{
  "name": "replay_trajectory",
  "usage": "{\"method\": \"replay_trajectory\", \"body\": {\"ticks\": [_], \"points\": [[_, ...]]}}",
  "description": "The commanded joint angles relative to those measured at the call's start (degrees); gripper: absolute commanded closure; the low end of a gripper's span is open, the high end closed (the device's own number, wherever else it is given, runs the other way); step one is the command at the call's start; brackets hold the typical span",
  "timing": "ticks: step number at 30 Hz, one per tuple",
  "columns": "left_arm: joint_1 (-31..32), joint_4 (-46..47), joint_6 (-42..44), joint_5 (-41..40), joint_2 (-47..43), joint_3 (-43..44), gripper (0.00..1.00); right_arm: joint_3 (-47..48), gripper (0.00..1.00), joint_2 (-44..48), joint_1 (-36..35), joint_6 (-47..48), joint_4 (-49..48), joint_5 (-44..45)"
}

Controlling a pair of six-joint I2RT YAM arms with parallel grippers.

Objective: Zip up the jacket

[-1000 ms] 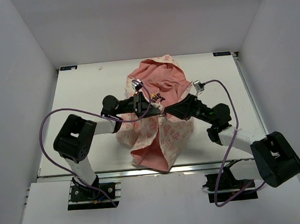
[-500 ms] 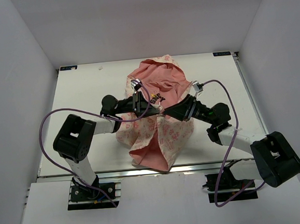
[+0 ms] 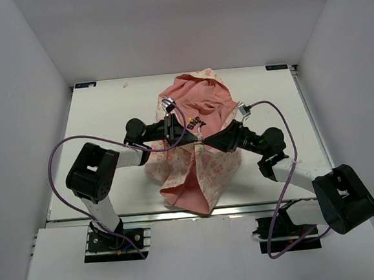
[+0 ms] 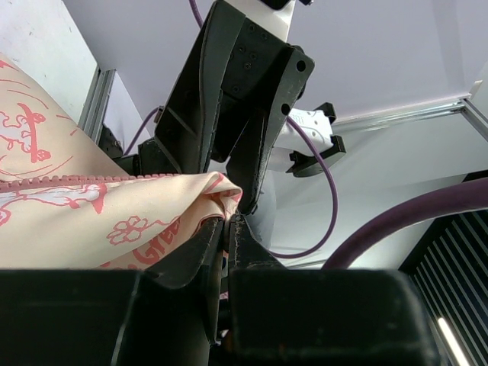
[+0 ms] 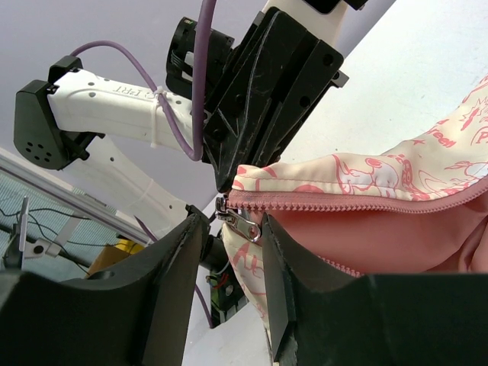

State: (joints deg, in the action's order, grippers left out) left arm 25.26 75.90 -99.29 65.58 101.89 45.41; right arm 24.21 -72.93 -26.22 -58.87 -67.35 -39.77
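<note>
The jacket (image 3: 202, 171), cream with a pink print and salmon lining, lies heaped mid-table, its front lifted between both arms. My left gripper (image 3: 192, 136) is shut on the jacket's cream edge (image 4: 217, 191), next to the pink zipper teeth (image 4: 69, 181). My right gripper (image 3: 204, 140) meets it from the right. In the right wrist view the right gripper (image 5: 232, 232) is open. The silver zipper pull (image 5: 245, 223) hangs between its fingers, close to the right finger (image 5: 280, 252), at the end of the open pink zipper (image 5: 343, 204). The hood (image 3: 193, 94) rests behind.
The white table (image 3: 107, 114) is walled in by white panels at the back and sides. Purple cables (image 3: 59, 156) loop from both arms. The left gripper's black body (image 5: 267, 91) fills the space just beyond the zipper pull.
My right arm has edged a little lower. The left arm and the lifted jacket edge have barely shifted.
</note>
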Motion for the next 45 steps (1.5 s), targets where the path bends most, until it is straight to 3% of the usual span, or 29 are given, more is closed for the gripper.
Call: {"method": "replay_trajectory", "body": {"ticks": [1,19,45], "points": [[-0.5,28.0,0.2,-0.5,-1.7,-0.1,1.00,0.4,0.57,0.7,0.2,1.3,-0.5,-0.8],[-0.7,28.0,0.3,-0.7,-1.1,-0.1,1.00,-0.3,0.67,2.3,0.6,0.3,-0.1,-1.1],[-0.7,27.9,0.1,0.1,-2.0,-1.0,1.00,2.4,0.72,-0.6,0.5,0.3,-1.0,-2.8]]}}
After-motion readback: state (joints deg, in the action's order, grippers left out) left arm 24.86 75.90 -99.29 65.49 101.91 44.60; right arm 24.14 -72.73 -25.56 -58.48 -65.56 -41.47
